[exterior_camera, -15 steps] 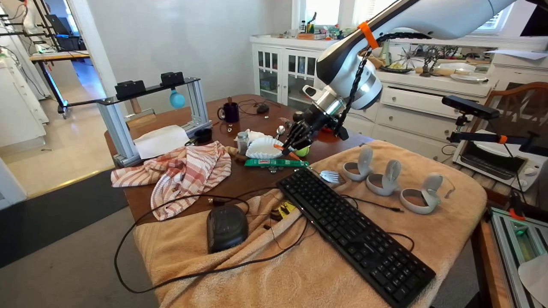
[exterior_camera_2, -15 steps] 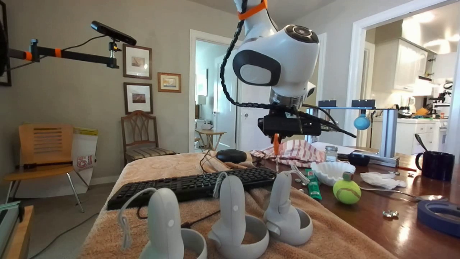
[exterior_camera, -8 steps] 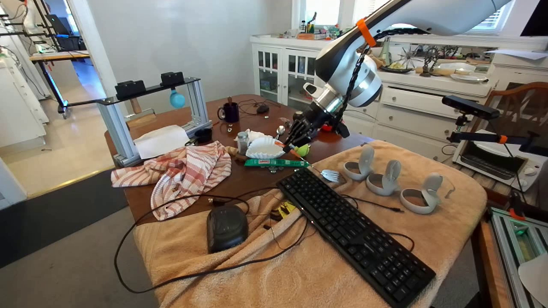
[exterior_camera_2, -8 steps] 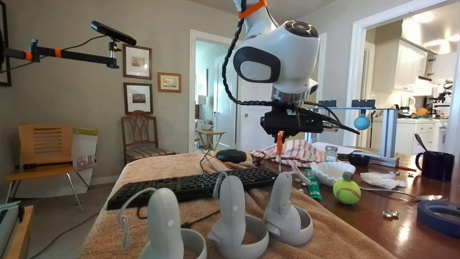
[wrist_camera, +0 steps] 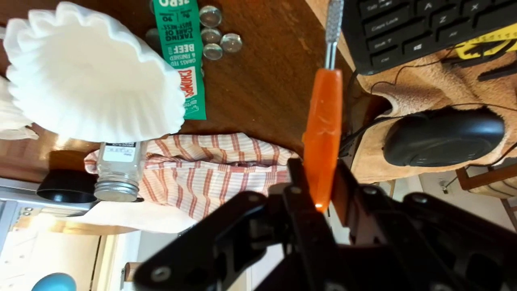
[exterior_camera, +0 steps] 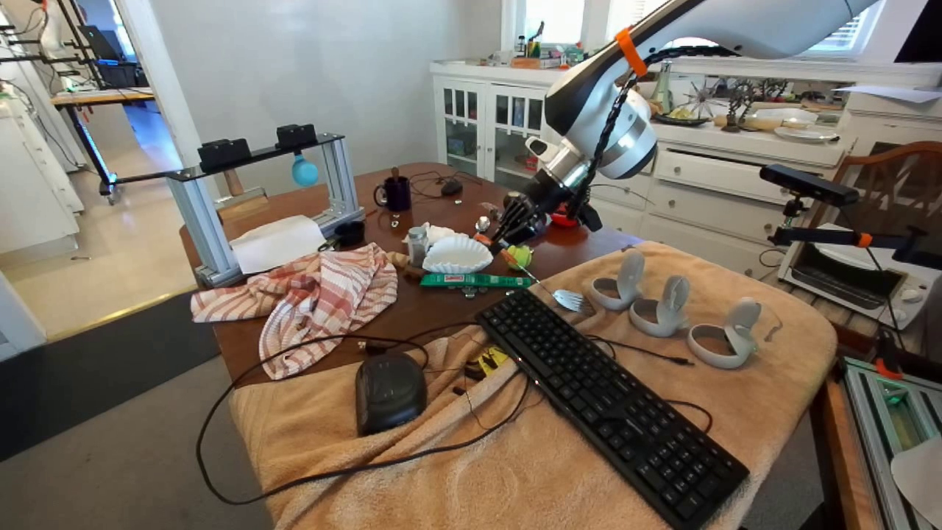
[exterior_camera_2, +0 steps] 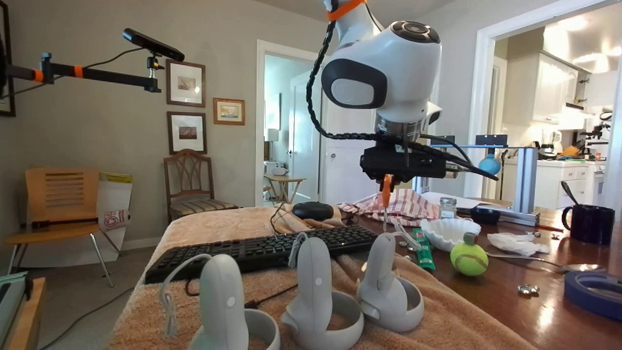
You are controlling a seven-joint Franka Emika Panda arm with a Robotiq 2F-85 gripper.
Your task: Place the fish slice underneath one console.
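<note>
Raised a little in the last second, your claw (wrist_camera: 319, 178) pinches the fish slice (wrist_camera: 326, 109) by its orange handle, the metal head (exterior_camera: 569, 299) slanting down below the claw, just beside the closest controller (exterior_camera: 627, 280). You seem to have the grasp done; tucking that head underneath one of the three controllers is left.

My arm (exterior_camera_2: 413, 82) is white, with a grey-centred black panel (exterior_camera_2: 353, 87) and an orange band (exterior_camera_2: 347, 9). In an exterior view a black braided cable (exterior_camera_2: 351, 136) loops at left. I see a silver collar (exterior_camera_2: 399, 127) and black linked fingers (wrist_camera: 307, 222) with silvery screws (wrist_camera: 160, 274).
</note>
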